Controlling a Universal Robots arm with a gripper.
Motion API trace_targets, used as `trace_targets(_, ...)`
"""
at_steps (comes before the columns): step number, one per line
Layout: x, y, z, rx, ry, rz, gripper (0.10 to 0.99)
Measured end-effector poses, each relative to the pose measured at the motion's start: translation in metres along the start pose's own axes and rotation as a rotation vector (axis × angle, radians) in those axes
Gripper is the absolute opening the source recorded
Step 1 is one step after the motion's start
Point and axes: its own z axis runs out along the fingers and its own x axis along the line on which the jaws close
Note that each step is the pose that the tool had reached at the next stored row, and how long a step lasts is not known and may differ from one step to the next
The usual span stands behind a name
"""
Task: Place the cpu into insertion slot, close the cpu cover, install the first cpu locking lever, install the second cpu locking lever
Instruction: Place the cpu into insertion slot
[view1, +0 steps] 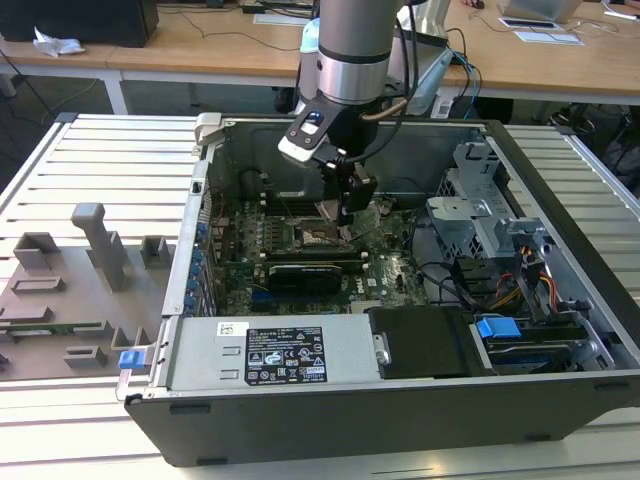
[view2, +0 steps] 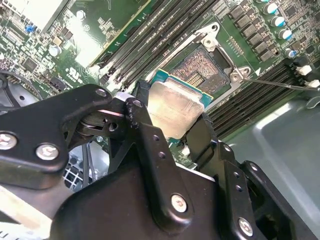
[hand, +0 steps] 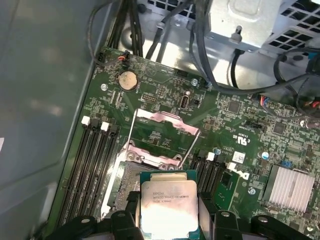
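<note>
Deep inside the open computer case (view1: 400, 420), the gripper (view1: 347, 222) has its 2 fingers (view2: 145, 130) clamped on the cpu (view2: 175, 107), held just above the insertion slot (view2: 205, 70) and not seated. The cpu cover (hand: 167, 120) stands flipped open. The case rests on a slatted metal table (view1: 100, 150), with wooden desks (view1: 200, 50) behind.
</note>
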Motion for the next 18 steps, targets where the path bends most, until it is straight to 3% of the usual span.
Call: trace_targets(18,0.0,0.0,0.0002,0.013,-0.0274,0.185,0.545)
